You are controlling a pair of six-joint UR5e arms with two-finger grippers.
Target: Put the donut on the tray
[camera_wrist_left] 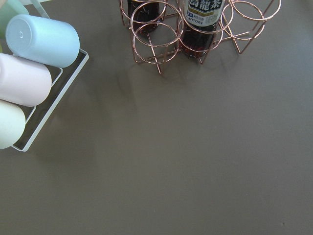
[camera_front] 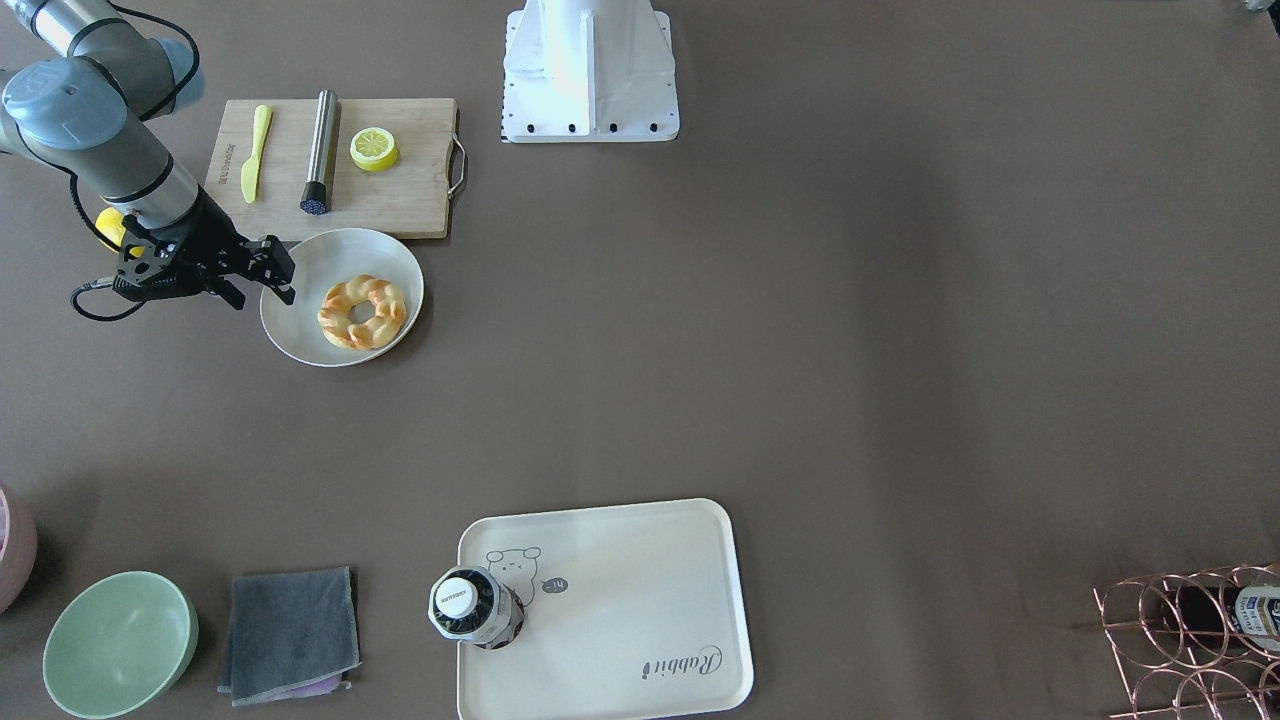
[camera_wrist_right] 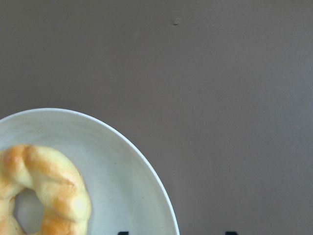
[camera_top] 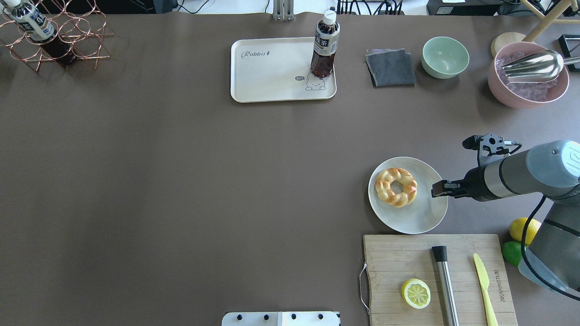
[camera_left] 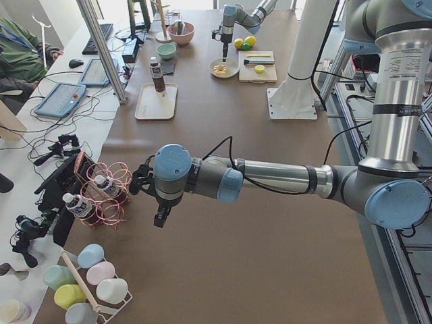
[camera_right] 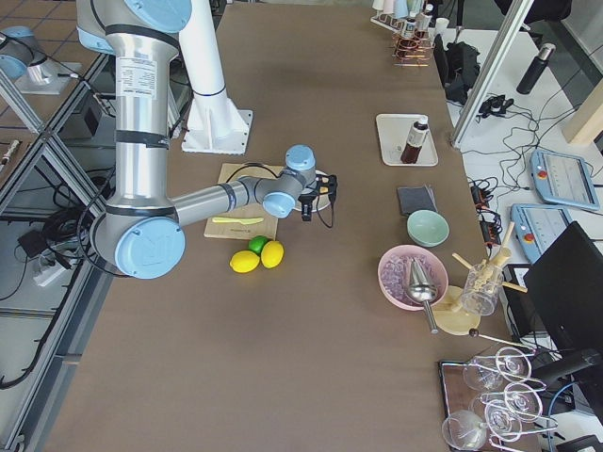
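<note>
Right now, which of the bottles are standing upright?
The bottle on the cream tray, beside the bear drawing. The other bottles stand upright too, in the copper wire rack.

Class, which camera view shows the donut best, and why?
Overhead exterior: the donut lies whole, unblocked, on the plate. Front-facing nearly matches it; right wrist crops it; side views barely show it; left wrist misses it.

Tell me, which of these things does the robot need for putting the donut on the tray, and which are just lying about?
For the job: donut, plate under it, tray, right claw.

Lying about: bottle on the tray, cutting board, lemon half, yellow knife, grey cloth, green bowl.
</note>
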